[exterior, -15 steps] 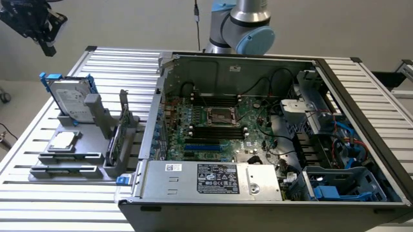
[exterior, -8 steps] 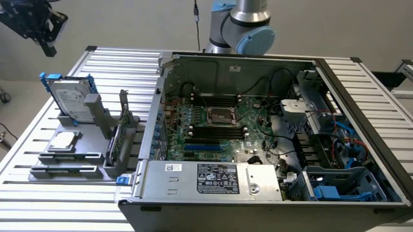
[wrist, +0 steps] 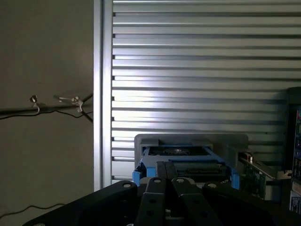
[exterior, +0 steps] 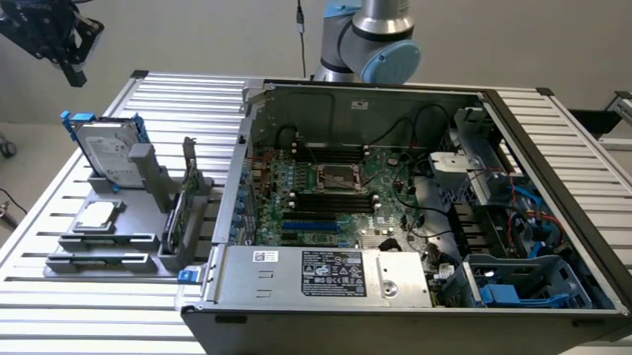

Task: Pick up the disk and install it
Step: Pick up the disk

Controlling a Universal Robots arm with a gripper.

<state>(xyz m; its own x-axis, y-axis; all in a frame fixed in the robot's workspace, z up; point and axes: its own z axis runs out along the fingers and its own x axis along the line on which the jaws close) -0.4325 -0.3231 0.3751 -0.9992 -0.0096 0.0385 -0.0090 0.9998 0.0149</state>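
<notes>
The disk [exterior: 106,151], a silver-grey drive with a white label in a bright blue carrier, stands on edge in a grey holder [exterior: 118,244] at the exterior view's left. My black gripper [exterior: 74,74] hangs high above it, toward the top left corner of that view, touching nothing. In the wrist view the gripper [wrist: 168,165] has its fingers [wrist: 160,172] pressed together, shut and holding nothing, with the disk [wrist: 181,157] just beyond them on the slatted table.
An open computer case [exterior: 395,192] with its motherboard exposed fills the middle and right. The holder also carries a small square silver chip [exterior: 96,214] and a thin green card [exterior: 183,200]. The arm's base [exterior: 371,37] stands behind the case. The table's edge [wrist: 98,94] runs beside the floor.
</notes>
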